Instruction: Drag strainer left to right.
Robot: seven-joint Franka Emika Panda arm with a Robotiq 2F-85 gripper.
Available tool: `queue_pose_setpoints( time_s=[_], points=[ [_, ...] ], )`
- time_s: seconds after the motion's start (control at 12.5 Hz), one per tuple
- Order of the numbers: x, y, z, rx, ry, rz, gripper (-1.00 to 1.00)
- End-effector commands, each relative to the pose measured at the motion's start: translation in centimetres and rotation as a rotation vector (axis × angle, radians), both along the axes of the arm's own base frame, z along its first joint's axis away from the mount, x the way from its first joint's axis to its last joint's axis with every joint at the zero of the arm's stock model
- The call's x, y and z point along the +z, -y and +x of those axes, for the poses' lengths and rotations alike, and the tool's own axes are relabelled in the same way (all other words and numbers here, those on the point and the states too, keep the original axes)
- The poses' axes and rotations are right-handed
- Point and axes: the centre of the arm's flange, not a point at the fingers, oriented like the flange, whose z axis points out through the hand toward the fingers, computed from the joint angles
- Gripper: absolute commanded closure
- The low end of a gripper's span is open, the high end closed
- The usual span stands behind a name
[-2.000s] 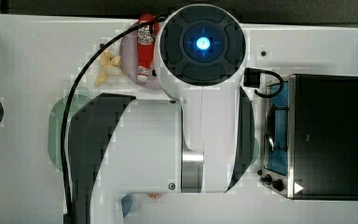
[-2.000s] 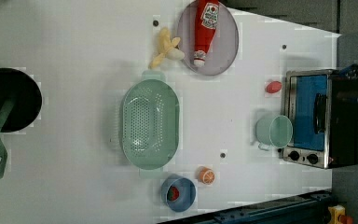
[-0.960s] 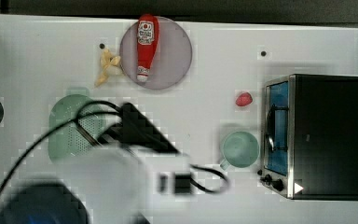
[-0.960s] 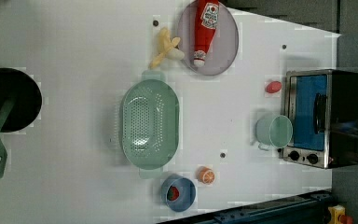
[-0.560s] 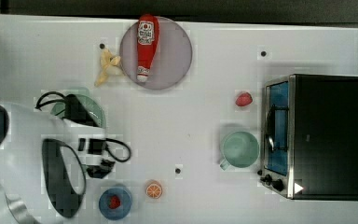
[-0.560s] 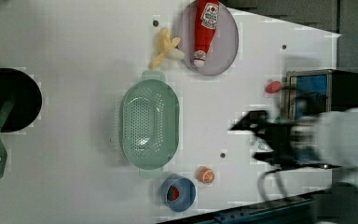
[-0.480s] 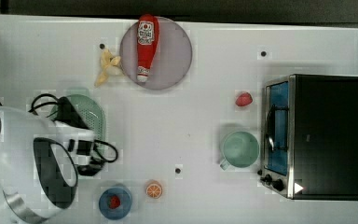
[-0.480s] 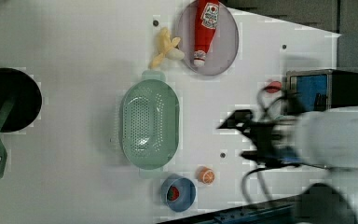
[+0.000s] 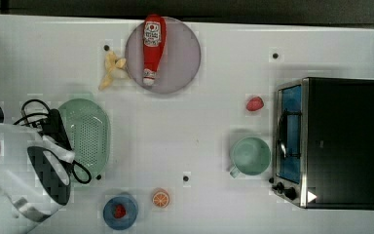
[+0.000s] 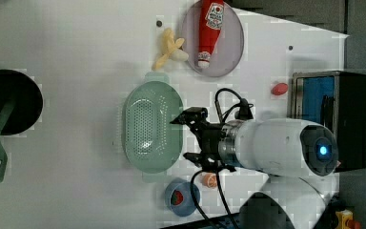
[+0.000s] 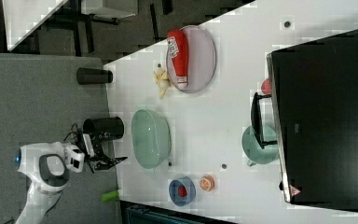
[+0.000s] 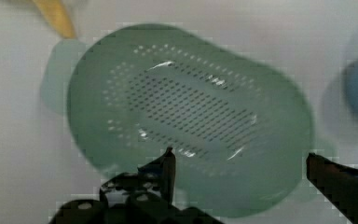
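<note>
The strainer (image 10: 151, 125) is a pale mint-green, rounded-rectangular colander with rows of small holes. It lies flat on the white table, at the top view's left (image 9: 88, 134). My gripper (image 10: 185, 138) hovers open over the strainer's edge on the left view's right side, one finger toward each end of that long side. In the wrist view the strainer (image 12: 186, 107) spreads out below, and the two dark fingertips (image 12: 168, 161) stand wide apart with nothing between them. The right view shows the gripper (image 11: 113, 148) raised well above the table beside the strainer (image 11: 150, 138).
A ketchup bottle (image 9: 152, 48) lies on a purple plate (image 9: 182, 61) beside a banana (image 9: 111, 70). A mint-green mug (image 9: 249, 156), a toaster oven (image 9: 328, 141) and a small red piece (image 9: 254, 103) sit at the top view's right. A blue bowl (image 9: 119, 212) and an orange slice (image 9: 160, 198) lie near the strainer.
The arm has swung away from the table's middle and the oven side. It now reaches over the strainer's side. The strainer has not moved.
</note>
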Motion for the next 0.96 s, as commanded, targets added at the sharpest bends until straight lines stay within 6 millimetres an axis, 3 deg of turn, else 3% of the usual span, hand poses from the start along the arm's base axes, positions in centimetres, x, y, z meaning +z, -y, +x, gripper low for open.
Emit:
queue_pose_setpoints(
  time_s=[0.08, 0.56, 0.96],
  points=[
    [-7.0, 0.2, -0.3, -0.240, -0.063, 0.039, -1.00],
    [-14.6, 1.7, 1.3, -0.279, -0.053, 0.063, -1.00],
    [-17.1, 3.8, 2.3, -0.309, -0.039, 0.013, -1.00]
  ],
)
